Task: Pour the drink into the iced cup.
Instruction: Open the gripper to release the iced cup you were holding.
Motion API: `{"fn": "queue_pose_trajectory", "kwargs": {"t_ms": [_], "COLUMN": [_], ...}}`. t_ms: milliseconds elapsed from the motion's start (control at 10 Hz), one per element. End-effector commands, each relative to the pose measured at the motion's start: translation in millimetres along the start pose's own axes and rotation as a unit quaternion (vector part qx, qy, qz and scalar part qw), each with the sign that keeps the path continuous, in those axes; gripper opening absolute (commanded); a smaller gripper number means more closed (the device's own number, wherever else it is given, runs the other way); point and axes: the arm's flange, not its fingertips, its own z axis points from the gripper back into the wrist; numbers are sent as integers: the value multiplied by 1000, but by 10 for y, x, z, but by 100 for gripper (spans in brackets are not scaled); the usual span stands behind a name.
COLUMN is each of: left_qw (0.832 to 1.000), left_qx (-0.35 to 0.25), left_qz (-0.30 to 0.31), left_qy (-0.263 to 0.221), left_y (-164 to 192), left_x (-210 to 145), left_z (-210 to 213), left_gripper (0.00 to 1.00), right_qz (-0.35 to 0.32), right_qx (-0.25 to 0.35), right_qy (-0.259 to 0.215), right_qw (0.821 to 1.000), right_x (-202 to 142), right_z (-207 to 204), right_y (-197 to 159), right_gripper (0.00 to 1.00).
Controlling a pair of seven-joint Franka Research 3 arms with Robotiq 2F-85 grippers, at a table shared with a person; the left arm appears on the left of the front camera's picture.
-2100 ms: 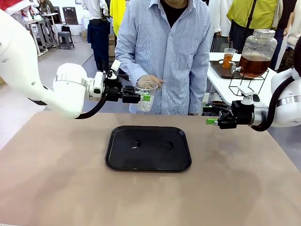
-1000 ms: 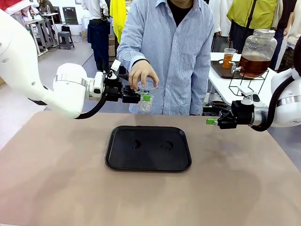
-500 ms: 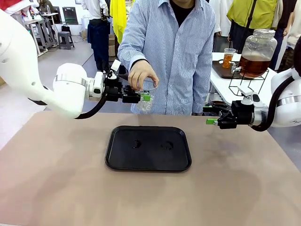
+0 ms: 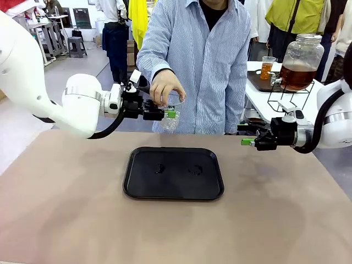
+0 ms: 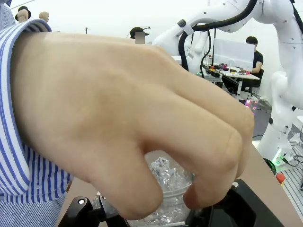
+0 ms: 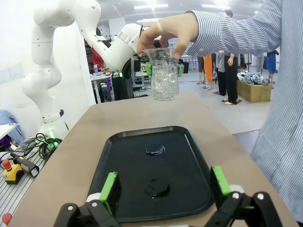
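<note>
Clear plastic cup of ice (image 4: 171, 116): clamped in left hand (image 4: 168, 114), above tabletop's far edge; person's hand (image 4: 166, 88) grips rim. Right hand (image 4: 245, 136): fully open, empty. No drink in cup (pour not begun).

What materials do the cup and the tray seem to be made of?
Cup: probably clear thin plastic, since the ice shows through its wall. Tray: probably black plastic with a semi-gloss finish; it shows soft reflections and small wet spots.
</note>
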Motion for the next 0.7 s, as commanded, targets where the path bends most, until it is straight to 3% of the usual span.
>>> {"fn": "queue_pose_trajectory", "kwargs": {"t_ms": [0,400,500,600], "left_qw": [1000,1000,1000,1000], "left_qx": [-1,-1,0,-5], "left_qz": [0,0,0,-1], "left_qy": [0,0,0,-3], "left_y": [-16,-16,0,1], "left_x": [22,22,0,-1], "left_z": [-8,-8,0,8], "left_gripper": [61,61,70,90], "right_qz": [-1,-1,-1,-1], "right_qx": [3,3,3,3], "right_qy": [1,1,1,1], "right_qw": [1000,1000,1000,1000], "right_x": [41,41,41,41], "right_z": [-18,-18,-18,-18], "right_y": [-12,-12,-12,-12], "right_gripper": [100,100,100,100]}}
